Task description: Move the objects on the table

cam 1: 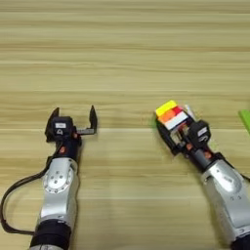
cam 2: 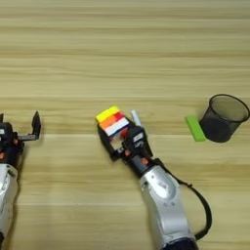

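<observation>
The light-wood table [cam 2: 122, 49] filled the view. Near its middle the puzzle cube [cam 2: 113, 121] sat clamped, seemingly, in the right gripper [cam 2: 119, 136]. A green block [cam 2: 195, 128] and black mesh cup [cam 2: 222, 117] stood rightward; the left gripper [cam 1: 72, 118] gaped empty

Even, warm light falls across the desk [cam 1: 125, 58], bright with no harsh glare; it seems to come from above, though its source cannot be placed. Shadows are faint and short: a soft dark patch hugs the base of the black mesh cup [cam 2: 222, 118], and thin shade lies under the right arm [cam 2: 163, 205]. A mild sheen shows on the silver casing of the left arm [cam 1: 59, 188]. Both pictures are soft throughout; plank lines smear, and small edges on the puzzle cube [cam 2: 113, 121] blur.
</observation>
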